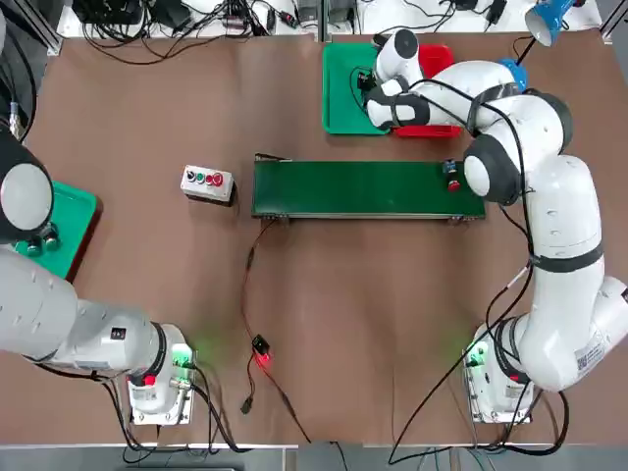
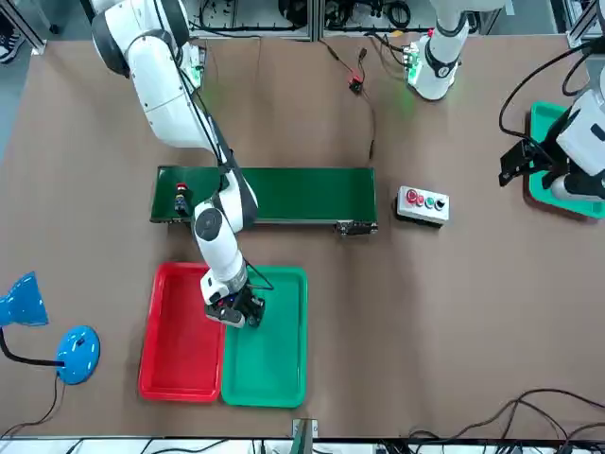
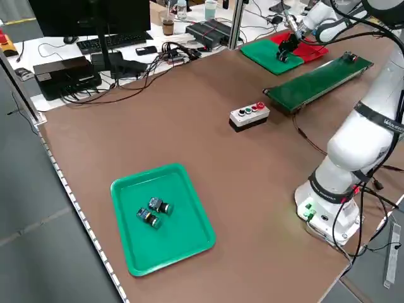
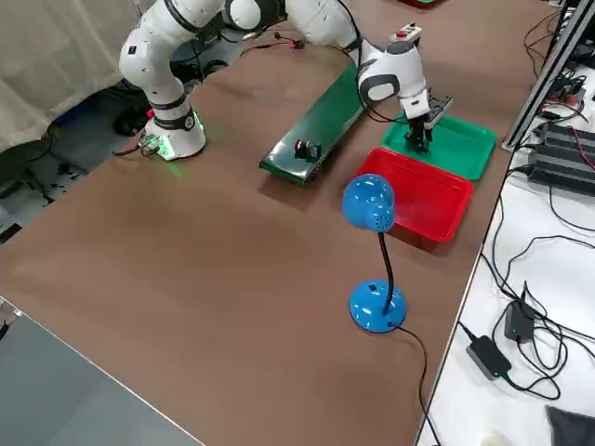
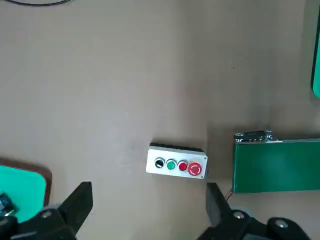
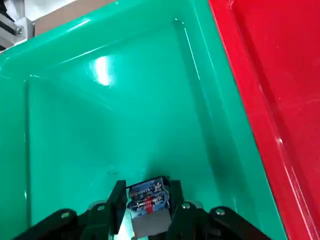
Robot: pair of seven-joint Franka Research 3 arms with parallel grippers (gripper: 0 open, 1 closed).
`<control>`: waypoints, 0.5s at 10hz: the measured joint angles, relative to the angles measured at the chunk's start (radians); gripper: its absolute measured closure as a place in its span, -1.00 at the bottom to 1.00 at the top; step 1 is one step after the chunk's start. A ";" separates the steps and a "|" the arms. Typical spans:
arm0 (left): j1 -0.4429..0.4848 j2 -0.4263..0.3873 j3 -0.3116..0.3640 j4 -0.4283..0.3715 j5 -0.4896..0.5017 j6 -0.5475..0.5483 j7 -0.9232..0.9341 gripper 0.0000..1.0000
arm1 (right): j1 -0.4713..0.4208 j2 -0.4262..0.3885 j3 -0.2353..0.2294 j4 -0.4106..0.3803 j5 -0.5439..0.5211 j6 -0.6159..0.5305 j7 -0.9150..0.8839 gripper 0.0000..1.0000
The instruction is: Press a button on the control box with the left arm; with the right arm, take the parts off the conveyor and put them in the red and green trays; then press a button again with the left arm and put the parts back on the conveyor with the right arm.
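Observation:
My right gripper (image 6: 147, 194) is low inside the green tray (image 2: 279, 369), closing on a small part (image 6: 148, 201) whose blue and red rear end faces the wrist camera. The red tray (image 2: 180, 345) lies right beside it. A red-capped part (image 1: 452, 180) stands on the conveyor (image 1: 363, 188) at the end nearest the right arm. The control box (image 1: 207, 183) sits just off the belt's other end. My left gripper (image 5: 147, 210) hangs open high above the table, back from the control box (image 5: 176, 162) and apart from it.
A green tray lies at the table's left edge with two small parts (image 3: 153, 211) in it. A blue desk lamp (image 2: 57, 340) stands beyond the red tray. A thin cable with a red-lit plug (image 1: 261, 354) runs from the conveyor toward the robot.

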State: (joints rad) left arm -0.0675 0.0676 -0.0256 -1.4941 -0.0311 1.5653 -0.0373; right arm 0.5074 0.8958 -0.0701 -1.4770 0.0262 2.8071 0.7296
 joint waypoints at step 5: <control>0.000 0.000 0.000 0.000 0.000 0.000 0.000 -1.00 | 0.001 0.001 0.000 0.000 -0.001 0.000 0.000 0.21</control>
State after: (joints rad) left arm -0.0675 0.0676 -0.0259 -1.4941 -0.0311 1.5653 -0.0373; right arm 0.5082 0.8973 -0.0704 -1.4767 0.0247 2.8076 0.7298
